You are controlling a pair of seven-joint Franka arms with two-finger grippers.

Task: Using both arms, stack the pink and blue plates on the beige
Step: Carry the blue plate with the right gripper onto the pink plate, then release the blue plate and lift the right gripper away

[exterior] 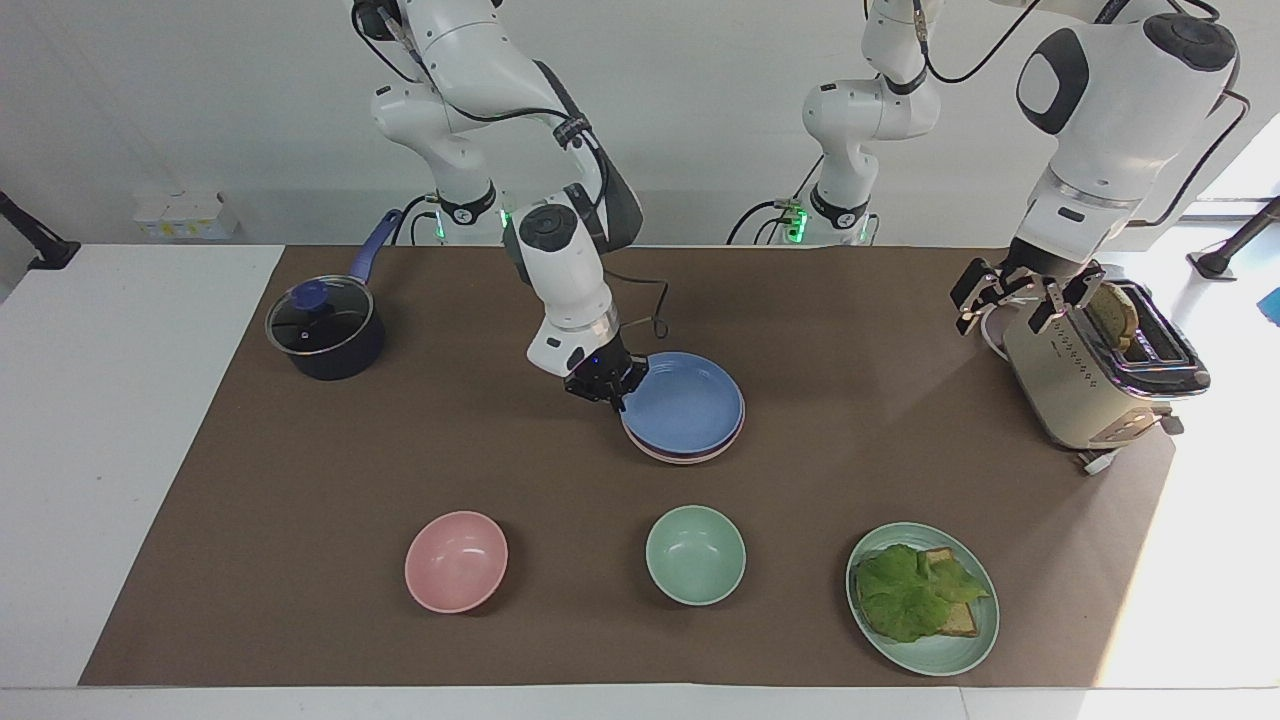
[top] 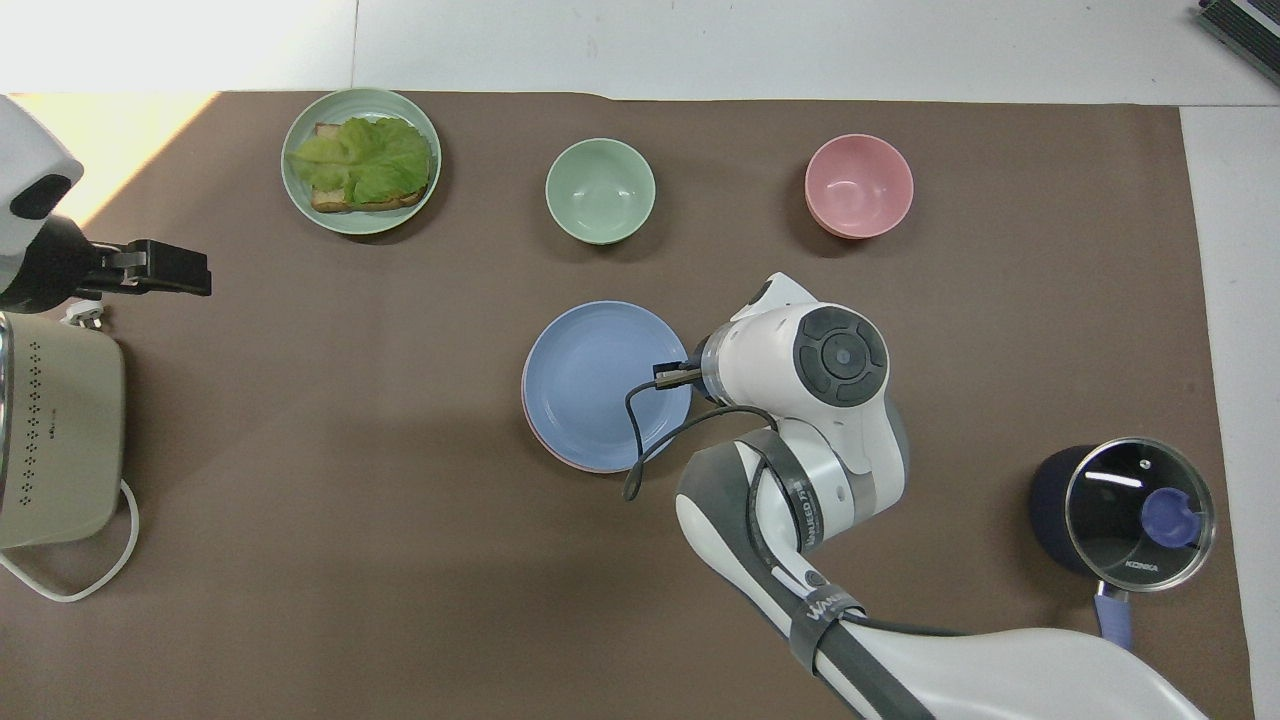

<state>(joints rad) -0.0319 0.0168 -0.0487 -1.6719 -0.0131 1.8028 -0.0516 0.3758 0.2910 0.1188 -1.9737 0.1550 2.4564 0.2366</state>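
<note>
A lidded dark saucepan (exterior: 325, 330) sits at ten o'clock, a cream toaster (exterior: 1095, 375) at three, and a pink bowl (exterior: 456, 561), mint-green bowl (exterior: 695, 554) and lettuce-topped toast on a mint-green plate (exterior: 950, 655) lie between seven and five.

One camera is looking down from high across the desk (exterior: 300, 450), facing the robots; another is looking steeply down from above their end. Both are covering the same brown-matted desk (top: 300, 450) from well back.

At frame centre you see the blue plate (top: 590, 380) covering the pink plate (top: 560, 458), only a thin pink rim showing. The right gripper (top: 668, 375) pinches the blue plate's edge. At the left edge, the left gripper (top: 170, 270) waits above the toaster (top: 55, 430).
</note>
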